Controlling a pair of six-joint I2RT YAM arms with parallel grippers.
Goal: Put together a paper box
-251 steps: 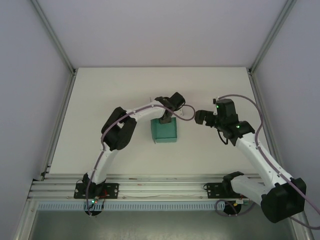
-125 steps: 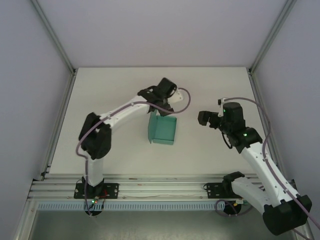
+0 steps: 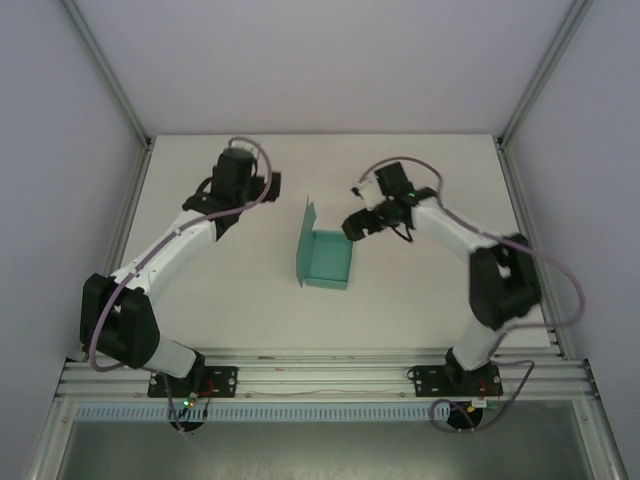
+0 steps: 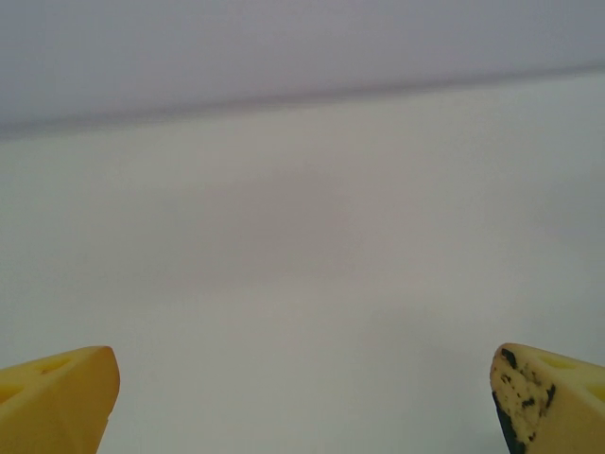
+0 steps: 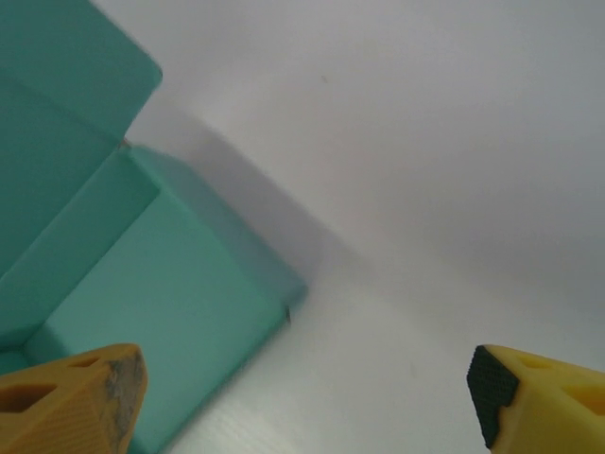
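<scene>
- The left arm has swung away from the paper box point(image 3: 327, 262) to the upper left of the top view. The right arm has reached in from the right, close to the box's upper right corner.
- The box lies open at the centre of the worktop point(image 3: 420, 300), with one flap standing up along its left edge.
- The left gripper point(image 4: 302, 388) has its fingers spread wide over bare worktop and holds nothing.
- The right gripper point(image 5: 302, 383) is also spread and empty, with the box at the left of its wrist view.
</scene>
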